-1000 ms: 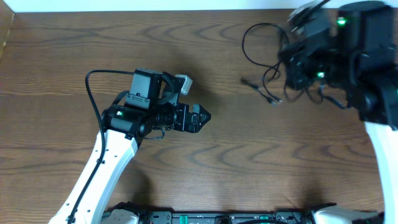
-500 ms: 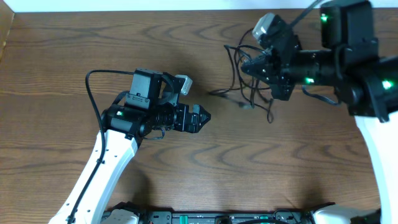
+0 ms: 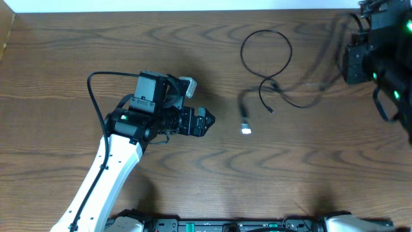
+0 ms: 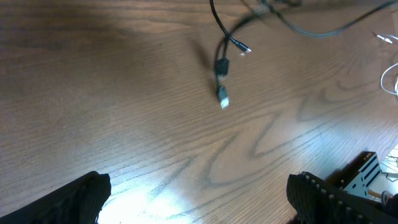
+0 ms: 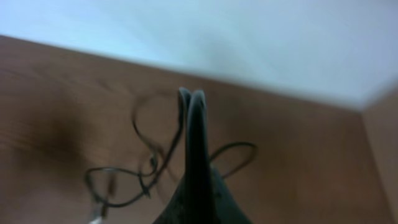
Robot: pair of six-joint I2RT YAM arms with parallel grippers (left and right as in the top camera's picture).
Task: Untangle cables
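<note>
A thin black cable (image 3: 266, 53) lies on the wood table, with one open loop at the back centre. Its plug end (image 3: 246, 124) with a bright tip rests just right of my left gripper (image 3: 209, 122). In the left wrist view the same plug (image 4: 221, 94) lies ahead of the left gripper (image 4: 199, 186), whose jaws stand wide apart and empty. A blurred black strand runs right from the loop up to my right gripper (image 3: 351, 61) at the back right. In the right wrist view the right gripper (image 5: 191, 96) has its fingers pressed together, with cable loops (image 5: 146, 155) below and behind them.
The table's back edge and a pale wall (image 5: 249, 43) are close behind the right arm. A thin white strand (image 4: 390, 78) shows at the right edge of the left wrist view; what it belongs to is unclear. A metal base part (image 4: 360, 174) sits at the lower right there.
The right arm swung from the table's middle back to the far right corner, drawing the black cable out with it. The bundle opened into one loop and a trailing plug. The left arm stayed still.
</note>
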